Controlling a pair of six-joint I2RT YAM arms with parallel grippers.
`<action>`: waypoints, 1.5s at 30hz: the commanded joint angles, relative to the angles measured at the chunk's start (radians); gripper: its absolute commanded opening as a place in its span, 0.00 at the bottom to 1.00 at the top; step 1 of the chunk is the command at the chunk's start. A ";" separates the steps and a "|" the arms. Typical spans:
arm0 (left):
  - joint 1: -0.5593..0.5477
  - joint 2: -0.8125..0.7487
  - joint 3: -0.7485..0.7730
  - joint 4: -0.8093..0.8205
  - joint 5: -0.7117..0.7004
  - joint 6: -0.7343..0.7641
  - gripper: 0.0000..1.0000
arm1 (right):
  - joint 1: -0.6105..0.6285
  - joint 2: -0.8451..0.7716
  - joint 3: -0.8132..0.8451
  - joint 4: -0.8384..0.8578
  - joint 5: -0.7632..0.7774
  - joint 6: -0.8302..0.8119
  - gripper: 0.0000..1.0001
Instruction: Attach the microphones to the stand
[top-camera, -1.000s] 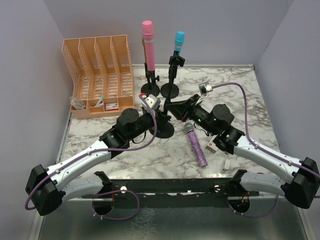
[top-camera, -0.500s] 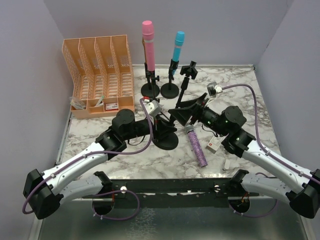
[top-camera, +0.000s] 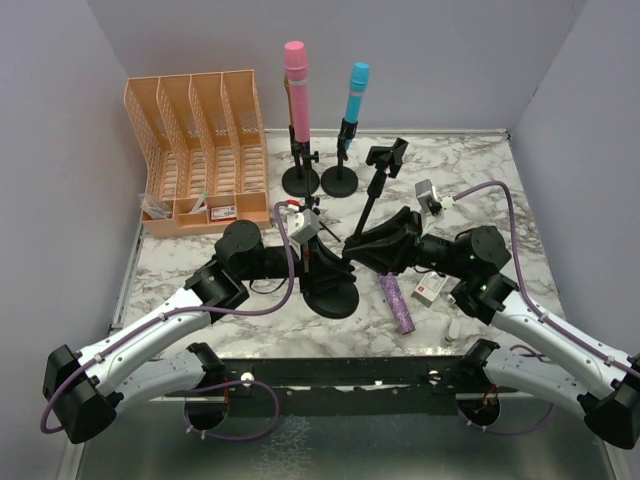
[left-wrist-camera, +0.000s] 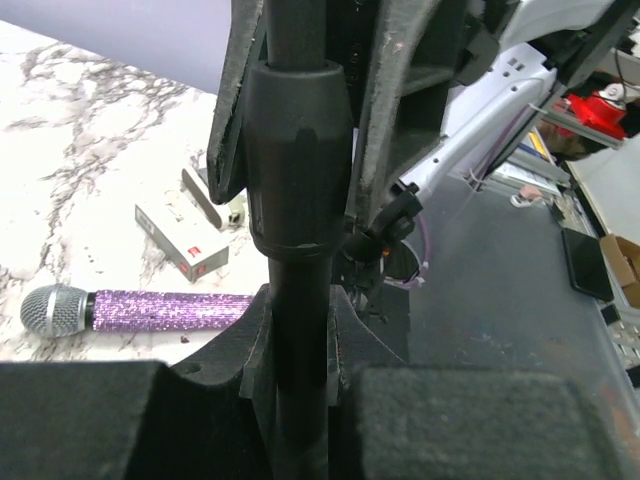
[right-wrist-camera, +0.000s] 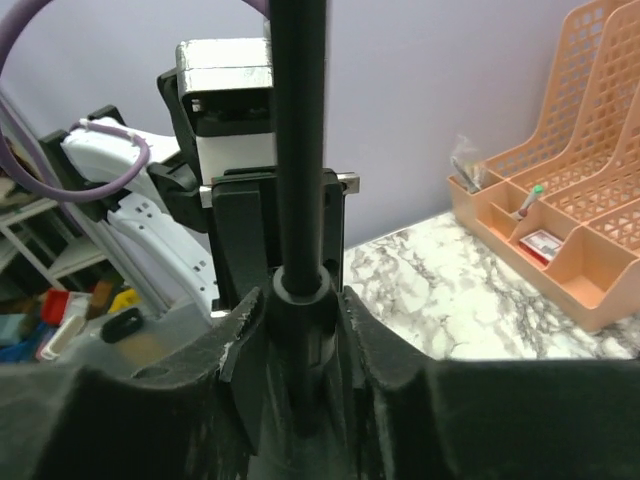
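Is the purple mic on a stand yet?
No, the purple mic lies flat on the table next to a small box.

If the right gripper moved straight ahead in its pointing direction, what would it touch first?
The right gripper is shut on the stand pole; just behind that, probably, sits the left gripper.

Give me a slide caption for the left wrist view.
Left gripper clamps the black stand pole; purple glitter microphone lies on the marble table beyond.
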 joint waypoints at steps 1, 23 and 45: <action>-0.002 -0.011 0.051 0.083 0.042 -0.020 0.00 | -0.007 0.005 0.002 0.038 -0.100 -0.012 0.26; -0.001 0.059 0.040 0.086 -0.782 0.304 0.00 | -0.004 0.209 0.200 -0.313 0.688 0.212 0.01; -0.002 -0.029 0.000 0.097 -0.129 -0.014 0.00 | -0.068 0.032 -0.028 0.108 -0.003 0.103 0.74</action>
